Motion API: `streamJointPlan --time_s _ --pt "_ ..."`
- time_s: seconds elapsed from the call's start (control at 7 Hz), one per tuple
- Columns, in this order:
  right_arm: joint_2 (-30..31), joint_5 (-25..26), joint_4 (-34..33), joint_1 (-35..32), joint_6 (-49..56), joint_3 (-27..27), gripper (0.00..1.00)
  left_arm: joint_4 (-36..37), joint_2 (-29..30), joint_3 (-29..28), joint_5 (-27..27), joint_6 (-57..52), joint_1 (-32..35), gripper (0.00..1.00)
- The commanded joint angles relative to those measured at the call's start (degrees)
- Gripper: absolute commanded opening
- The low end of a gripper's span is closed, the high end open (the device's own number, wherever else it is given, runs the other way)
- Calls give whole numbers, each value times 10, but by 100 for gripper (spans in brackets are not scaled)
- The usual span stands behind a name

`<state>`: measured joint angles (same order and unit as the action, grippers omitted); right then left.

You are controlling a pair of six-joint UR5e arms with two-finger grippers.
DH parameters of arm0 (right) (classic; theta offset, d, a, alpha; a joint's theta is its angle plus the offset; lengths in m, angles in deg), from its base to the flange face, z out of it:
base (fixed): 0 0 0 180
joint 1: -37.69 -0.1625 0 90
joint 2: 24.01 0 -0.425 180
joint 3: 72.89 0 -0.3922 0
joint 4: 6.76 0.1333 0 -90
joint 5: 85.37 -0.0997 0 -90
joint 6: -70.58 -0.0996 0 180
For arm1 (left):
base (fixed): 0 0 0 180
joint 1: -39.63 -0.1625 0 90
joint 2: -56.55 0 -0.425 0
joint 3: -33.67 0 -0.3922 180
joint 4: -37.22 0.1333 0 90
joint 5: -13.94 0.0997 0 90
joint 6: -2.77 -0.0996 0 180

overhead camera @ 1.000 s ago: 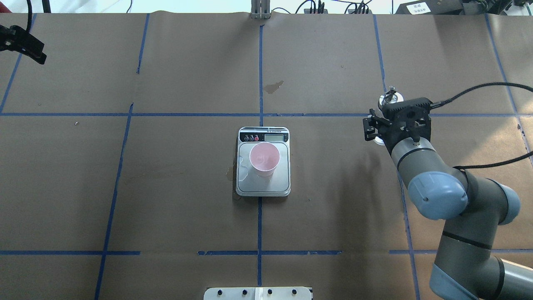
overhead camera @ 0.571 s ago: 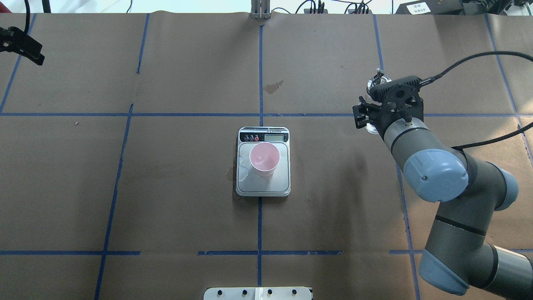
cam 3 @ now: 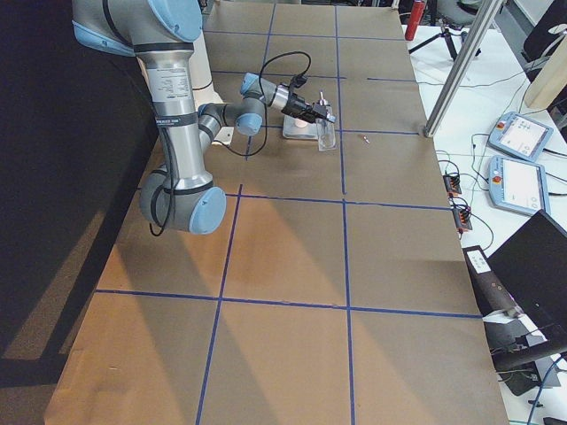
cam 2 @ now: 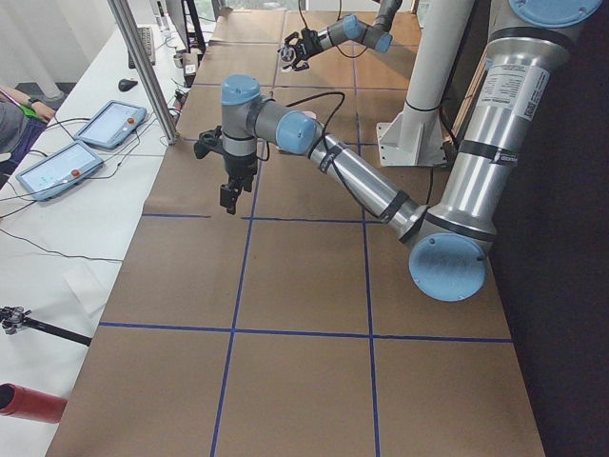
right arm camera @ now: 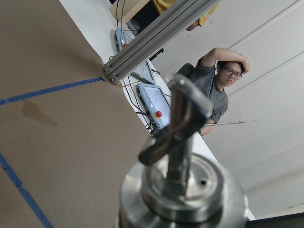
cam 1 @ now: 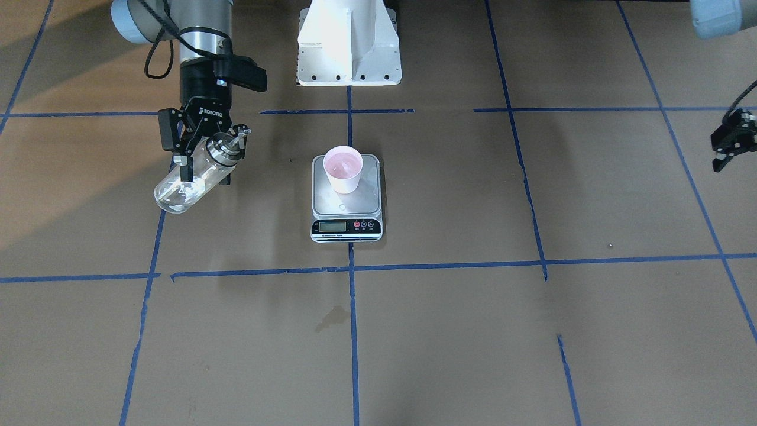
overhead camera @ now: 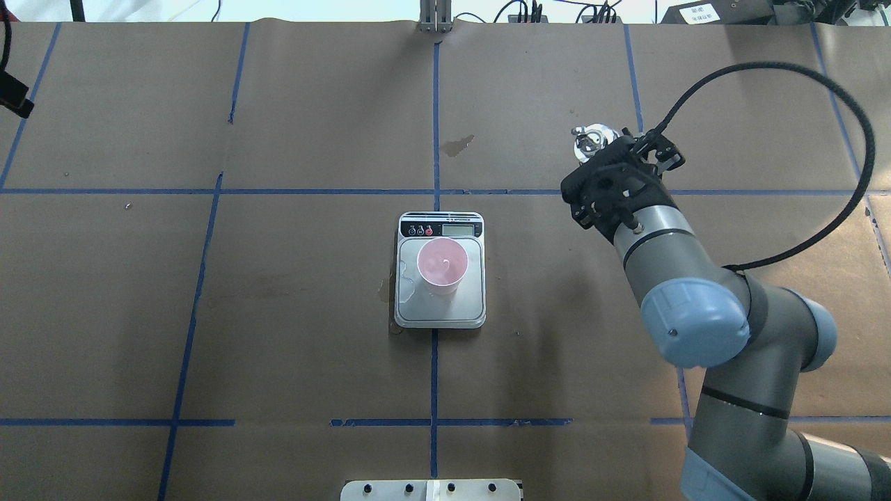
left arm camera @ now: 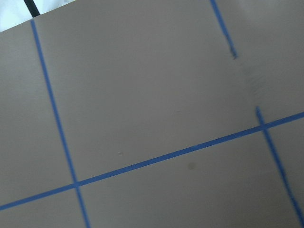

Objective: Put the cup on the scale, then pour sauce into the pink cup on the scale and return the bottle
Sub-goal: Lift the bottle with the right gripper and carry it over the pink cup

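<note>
One bottle (cam 1: pixel 177 192), clear glass with a silver spouted cap, hangs tilted over the right half of the table (cam 1: pixel 473 331). It is clamped between the fingers of the right gripper (cam 1: pixel 204 171), well apart from the one scale (cam 1: pixel 349 206) at the table's middle. One pink cup (cam 1: pixel 343 168) stands upright on the scale's platform; its contents are unclear. The left gripper (cam 1: pixel 730 142) hangs near the left edge, and its fingers stand wide open.
</note>
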<state>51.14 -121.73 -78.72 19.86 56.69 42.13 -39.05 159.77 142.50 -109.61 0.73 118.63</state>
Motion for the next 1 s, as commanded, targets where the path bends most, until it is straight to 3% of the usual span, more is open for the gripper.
streamJointPlan --time_s 0.0,0.29,0.57,0.86 --pt "-31 87 -68 62 21 -12 0 -76 -57 -69 0 -170 82 100" --pt "-36 143 -106 87 53 -35 0 -187 -77 -124 -6 -175 98 100" --pt "-87 180 -150 89 56 -96 0 -205 -85 -141 -5 -175 97 100" --pt "-91 212 -169 88 141 -100 0 -205 -86 -144 -5 -175 97 100"
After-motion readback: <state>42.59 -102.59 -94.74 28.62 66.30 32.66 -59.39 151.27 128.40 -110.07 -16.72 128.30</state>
